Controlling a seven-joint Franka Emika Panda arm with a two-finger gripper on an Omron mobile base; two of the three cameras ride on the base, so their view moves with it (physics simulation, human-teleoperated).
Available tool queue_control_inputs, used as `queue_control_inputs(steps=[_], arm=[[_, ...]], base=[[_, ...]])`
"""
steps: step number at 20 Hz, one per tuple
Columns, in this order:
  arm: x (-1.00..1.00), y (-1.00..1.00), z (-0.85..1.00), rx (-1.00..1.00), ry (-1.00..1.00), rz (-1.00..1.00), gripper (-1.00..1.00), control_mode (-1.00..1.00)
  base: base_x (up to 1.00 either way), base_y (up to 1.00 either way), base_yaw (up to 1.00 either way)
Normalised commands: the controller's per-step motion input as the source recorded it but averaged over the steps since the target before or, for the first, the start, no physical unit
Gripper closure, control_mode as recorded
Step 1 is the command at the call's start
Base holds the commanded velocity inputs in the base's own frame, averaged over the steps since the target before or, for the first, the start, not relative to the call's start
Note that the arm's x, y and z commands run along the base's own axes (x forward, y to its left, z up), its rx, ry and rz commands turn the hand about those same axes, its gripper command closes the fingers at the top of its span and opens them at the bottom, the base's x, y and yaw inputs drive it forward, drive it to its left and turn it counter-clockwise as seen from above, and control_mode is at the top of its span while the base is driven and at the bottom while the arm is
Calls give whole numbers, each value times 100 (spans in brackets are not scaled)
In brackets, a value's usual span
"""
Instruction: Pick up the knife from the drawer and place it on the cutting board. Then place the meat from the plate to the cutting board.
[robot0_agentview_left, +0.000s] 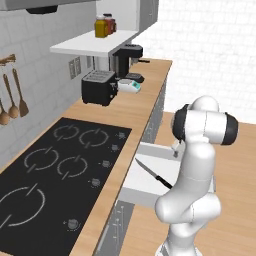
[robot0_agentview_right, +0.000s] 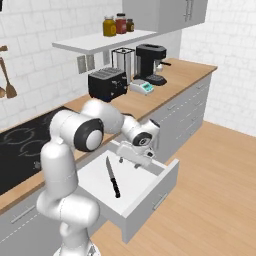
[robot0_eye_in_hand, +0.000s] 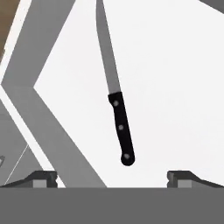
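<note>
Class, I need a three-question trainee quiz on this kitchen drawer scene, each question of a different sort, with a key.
1. True or false: the knife lies flat in the open drawer.
2. The gripper is: A) shut on the knife, B) open above the knife, C) holding meat.
3. Fill in: on the counter beyond the drawer, the black box with slots is a ____.

Key: 1 true; 2 B; 3 toaster.
</note>
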Motion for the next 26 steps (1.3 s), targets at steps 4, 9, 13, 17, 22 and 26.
queue_control_inputs(steps=[4,9,13,17,22,26], arm=[[-12,4,-56,1,-11,7,-100,-100],[0,19,-18,9,-12,4,-100,-100],[2,68,-25,-7,-1,1,-100,-100],[0,12,-36,0,-6,0,-100,-100],[-3,-1,-45,0,-7,0,-100,-100],[0,0,-38,-1,-3,0,-100,-100]], base=[[0,0,0],[0,0,0],[0,0,0],[0,0,0],[0,0,0],[0,0,0]])
